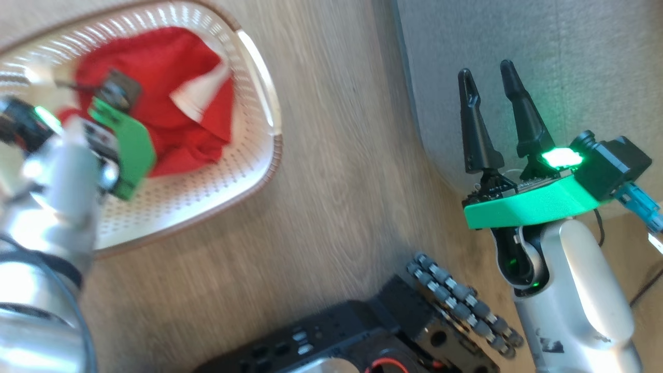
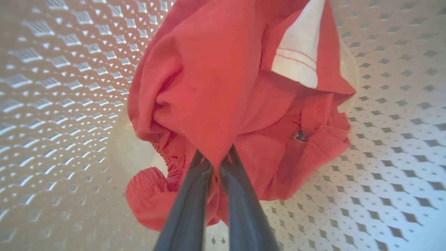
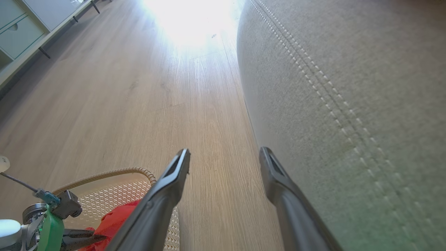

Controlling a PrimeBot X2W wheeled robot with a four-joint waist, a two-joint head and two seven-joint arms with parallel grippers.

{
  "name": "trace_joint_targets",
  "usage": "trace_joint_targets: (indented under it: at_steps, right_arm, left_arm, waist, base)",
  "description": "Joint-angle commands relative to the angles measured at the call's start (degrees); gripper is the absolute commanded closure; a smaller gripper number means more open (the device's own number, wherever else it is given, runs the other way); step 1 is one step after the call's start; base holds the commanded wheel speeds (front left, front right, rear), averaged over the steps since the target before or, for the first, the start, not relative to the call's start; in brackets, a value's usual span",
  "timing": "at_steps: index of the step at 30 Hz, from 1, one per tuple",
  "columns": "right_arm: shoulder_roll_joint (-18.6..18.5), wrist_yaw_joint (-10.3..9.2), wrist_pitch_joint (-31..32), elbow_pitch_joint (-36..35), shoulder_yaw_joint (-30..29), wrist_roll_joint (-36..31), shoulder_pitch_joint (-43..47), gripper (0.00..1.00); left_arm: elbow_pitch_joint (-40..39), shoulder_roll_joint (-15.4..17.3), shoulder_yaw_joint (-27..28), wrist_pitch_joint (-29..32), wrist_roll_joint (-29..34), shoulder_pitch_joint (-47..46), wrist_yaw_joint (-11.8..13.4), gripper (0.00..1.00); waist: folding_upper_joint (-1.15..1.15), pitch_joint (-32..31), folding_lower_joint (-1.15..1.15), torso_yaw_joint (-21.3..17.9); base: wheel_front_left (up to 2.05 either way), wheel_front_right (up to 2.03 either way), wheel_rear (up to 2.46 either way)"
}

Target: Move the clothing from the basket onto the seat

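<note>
The cream-white basket (image 1: 207, 191) stands on the floor at the upper left of the head view, with the red clothing (image 1: 171, 67) bunched inside it. In the left wrist view my left gripper (image 2: 216, 162) is shut on a fold of the clothing (image 2: 216, 87), which tents up from the perforated basket floor (image 2: 69, 87); a white panel shows at the top. My right gripper (image 1: 486, 70) hangs open and empty beside the edge of the grey seat (image 1: 544, 52). The right wrist view shows the seat (image 3: 348, 87) on the right and the basket (image 3: 115, 174) with the clothing (image 3: 115, 218) at the lower left.
Wooden floor (image 1: 336, 181) lies between the basket and the seat. My dark base (image 1: 362, 336) with its roller wheel (image 1: 461, 305) sits at the bottom of the head view. A pale cabinet (image 3: 21, 31) on thin legs stands far off at the upper left.
</note>
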Motion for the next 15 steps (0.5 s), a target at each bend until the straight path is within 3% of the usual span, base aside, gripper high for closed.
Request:
trace_joint_targets:
  at_steps: [1,9,15]
  right_arm:
    - [-0.68,-0.02,-0.28,-0.93,0.43,-0.75,2.25,0.0]
    - [-0.67,-0.02,-0.28,1.86,-1.78,-4.41,3.06,0.0]
    - [-0.67,-0.02,-0.28,3.48,-2.77,-5.86,4.05,0.0]
  left_arm:
    - [-0.52,0.49,1.47,-1.37,-0.96,2.56,0.36,1.0]
    - [-0.53,-4.08,2.37,-10.33,-4.14,7.52,0.12,1.0]
    - [-1.63,-6.09,3.34,-13.19,-6.1,10.1,0.28,1.0]
  waist:
    - [0.0,-5.06,0.0,3.22]
    - [0.0,-15.9,0.0,9.05]
    - [0.0,-21.56,0.0,12.13]
  base:
    - [0.0,0.0,0.0]
    - [0.0,0.0,0.0]
    - [0.0,0.0,0.0]
